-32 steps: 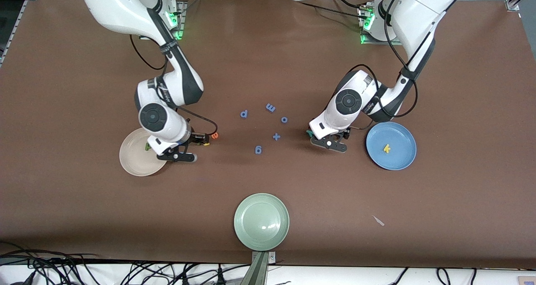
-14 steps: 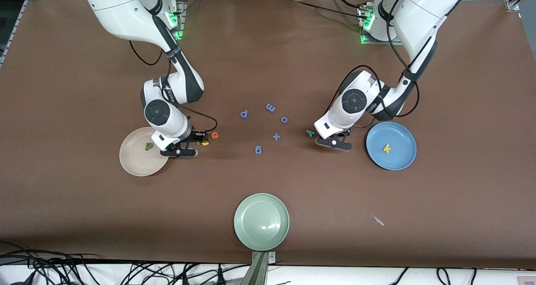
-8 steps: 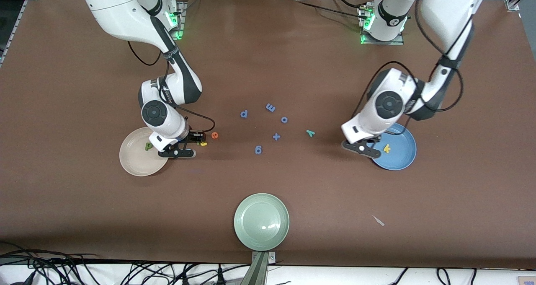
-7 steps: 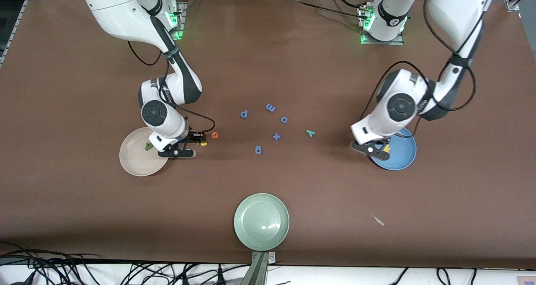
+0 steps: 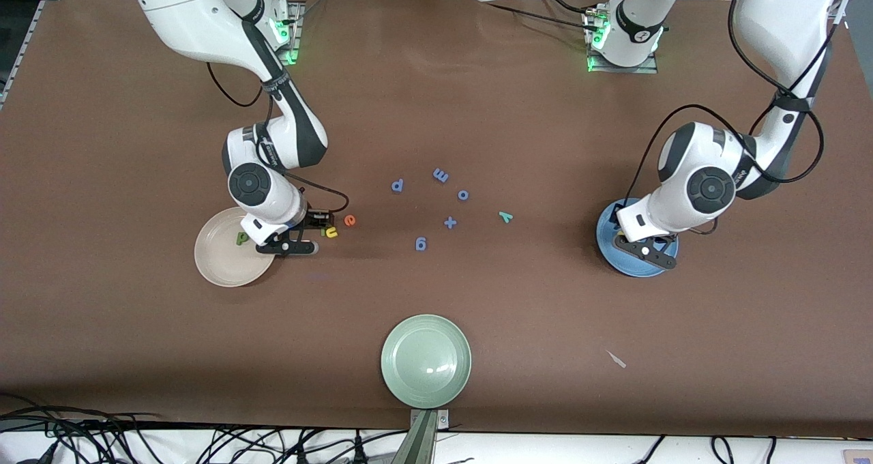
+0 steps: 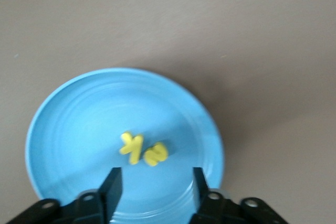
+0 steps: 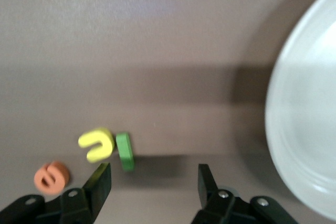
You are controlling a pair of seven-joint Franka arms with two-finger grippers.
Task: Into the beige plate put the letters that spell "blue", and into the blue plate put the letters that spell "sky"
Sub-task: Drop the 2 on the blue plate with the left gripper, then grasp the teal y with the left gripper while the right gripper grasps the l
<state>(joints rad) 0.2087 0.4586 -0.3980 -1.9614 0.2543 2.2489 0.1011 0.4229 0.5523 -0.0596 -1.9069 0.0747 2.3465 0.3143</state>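
The left gripper [image 6: 154,184] hangs over the blue plate [image 5: 609,256], which sits on the counter [image 5: 436,109] toward the left arm's end; its fingers [image 6: 112,186] stand apart with nothing between them. In the left wrist view the yellow k [image 6: 131,147] and yellow s [image 6: 156,153] lie touching each other in that plate. The teal-green y [image 5: 505,216] lies on the bare counter between the blue plate and the cluster of all-blue letters [image 5: 436,205] in the middle. The right gripper [image 7: 154,181] is low over the counter just beside the beige plate [image 5: 218,263], fingers [image 7: 100,182] apart and empty. The dark green p [image 5: 241,237] lies in the beige plate. Just beside the right gripper on the counter, the green l [image 7: 125,151] and yellow u [image 7: 97,144] lie touching, with the orange e [image 7: 51,176] near them. A pale green plate [image 5: 425,361] sits nearest the front camera.
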